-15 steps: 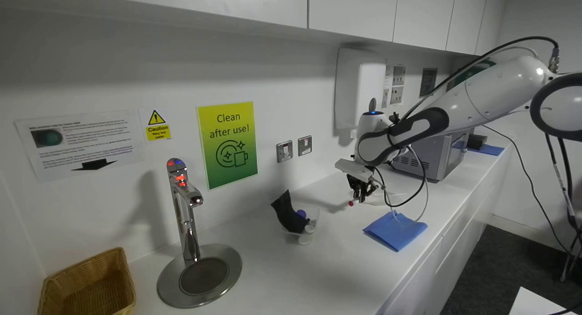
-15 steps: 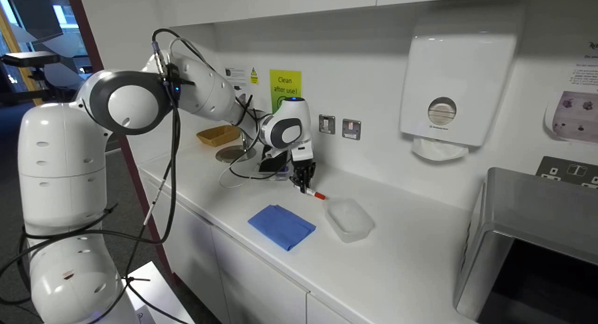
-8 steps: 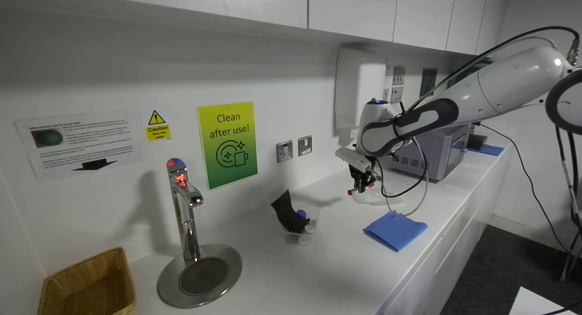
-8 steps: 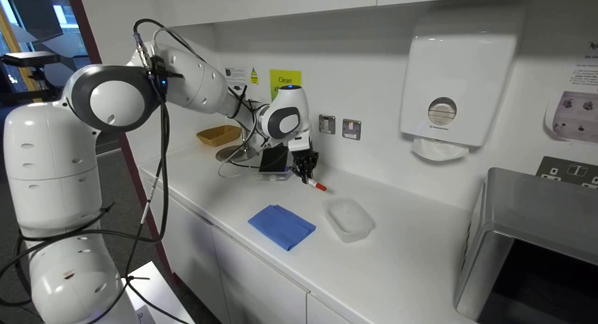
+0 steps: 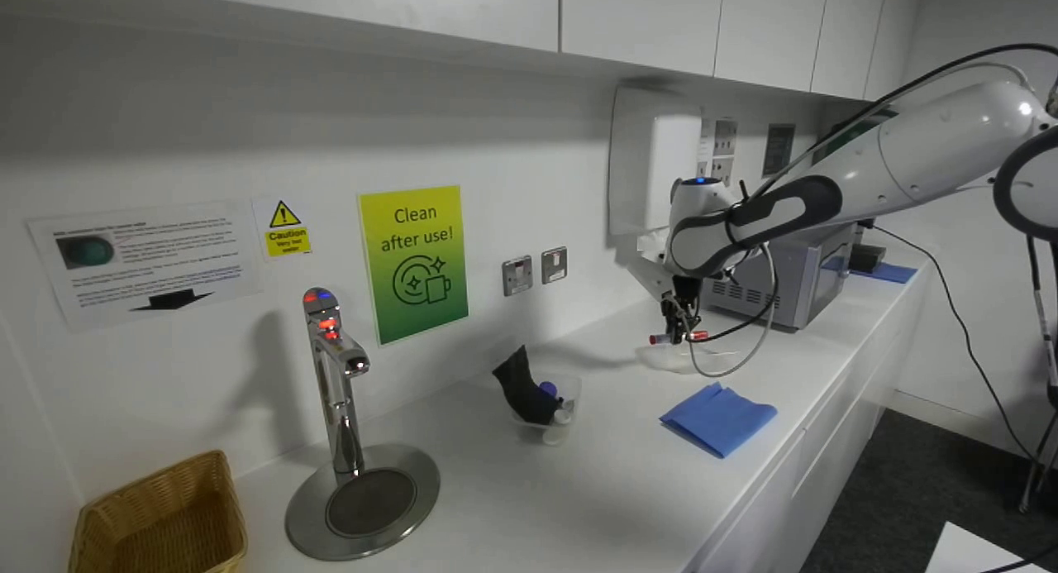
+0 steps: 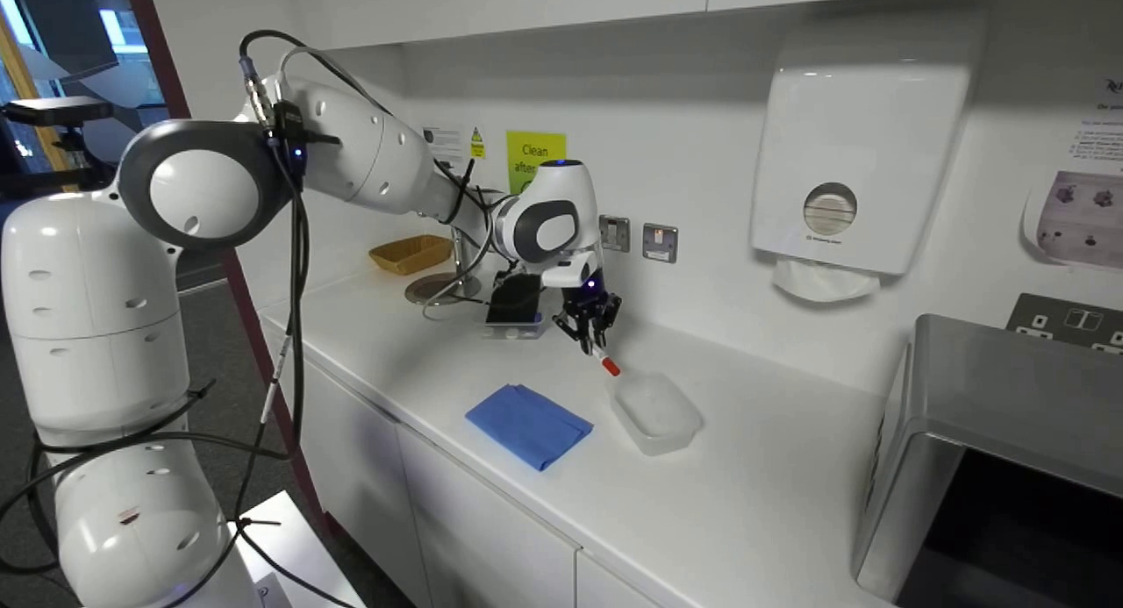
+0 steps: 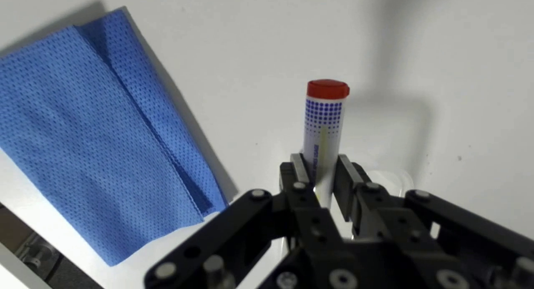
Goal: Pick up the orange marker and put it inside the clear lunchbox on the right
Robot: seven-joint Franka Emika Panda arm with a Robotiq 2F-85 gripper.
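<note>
My gripper is shut on the marker, which has a white body with blue dots and a red-orange end. The marker also shows in both exterior views, held above the counter. The gripper is in both exterior views too. The clear lunchbox sits on the counter; the marker's cap end appears by its near-wall corner in that exterior view. The box shows faintly below the gripper in an exterior view. In the wrist view the gripper hides most of it, with one rounded corner showing.
A folded blue cloth lies beside the lunchbox. A grey microwave stands farther along the counter. Another clear container holds a black item and small things. A tap and wicker basket are at the far end.
The gripper has risen and moved towards the lunchbox, carrying the marker. The wrist has turned, so the marker points in a different direction. The lunchbox and cloth have not moved.
</note>
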